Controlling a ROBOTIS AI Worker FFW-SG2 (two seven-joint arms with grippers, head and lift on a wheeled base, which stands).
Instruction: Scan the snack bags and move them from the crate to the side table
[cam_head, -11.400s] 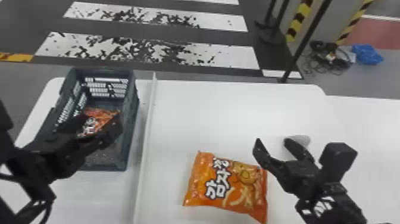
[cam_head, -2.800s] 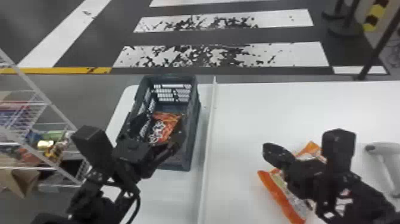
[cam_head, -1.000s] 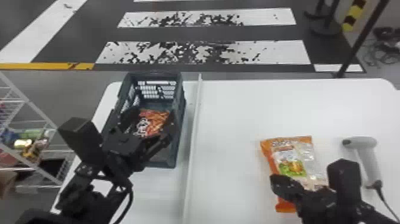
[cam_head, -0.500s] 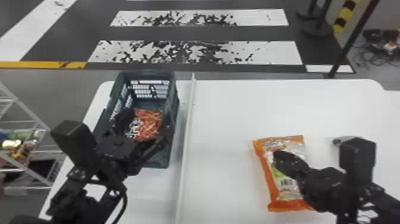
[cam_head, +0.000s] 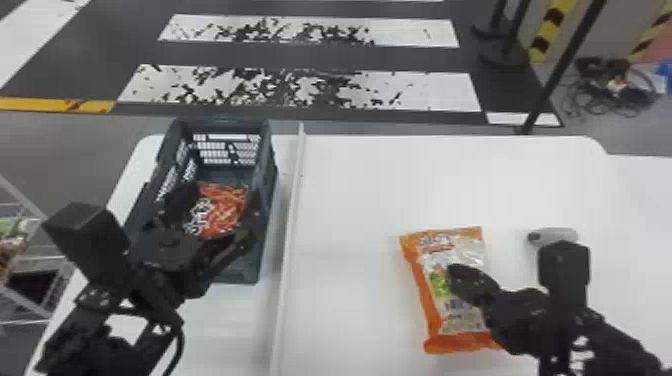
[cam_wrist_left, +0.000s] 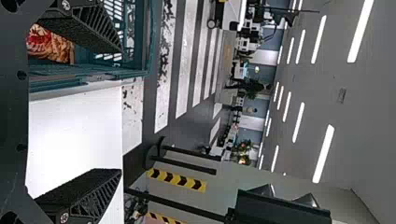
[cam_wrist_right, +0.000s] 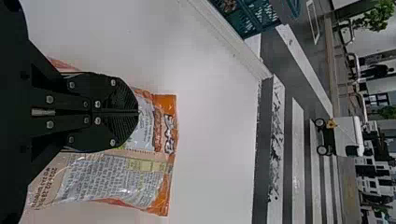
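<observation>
On the worktop (cam_head: 360, 200): snack bag (cam_head: 457, 320) under my pressed-together right fingers (cam_wrist_right: 112, 95), left fingers (cam_wrist_left: 81, 186) spread. Scan and table transfer look pending; second bag (cam_head: 222, 212) in crate (cam_head: 267, 175).

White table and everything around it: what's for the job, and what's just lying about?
For the job:
orange snack bag on the table
redder snack bag in the crate
pale scanner, probably

Seemingly just lying or standing about:
cable tangle
wire rack
black post
</observation>
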